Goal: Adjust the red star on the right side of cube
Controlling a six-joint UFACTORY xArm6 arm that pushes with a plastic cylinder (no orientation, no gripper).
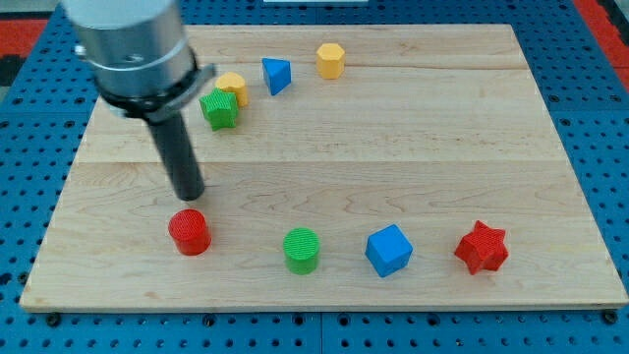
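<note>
The red star (482, 247) lies near the board's bottom right. The blue cube (389, 250) sits to its left, a clear gap between them. My tip (189, 197) is at the view's left, just above the red cylinder (189, 232) and far left of the cube and star.
A green cylinder (302, 250) stands left of the blue cube. Near the top left are a green star (220, 108), a yellow block (233, 88) behind it, a blue triangular block (277, 75) and a yellow hexagon (331, 60). The wooden board (393, 157) rests on a blue pegboard.
</note>
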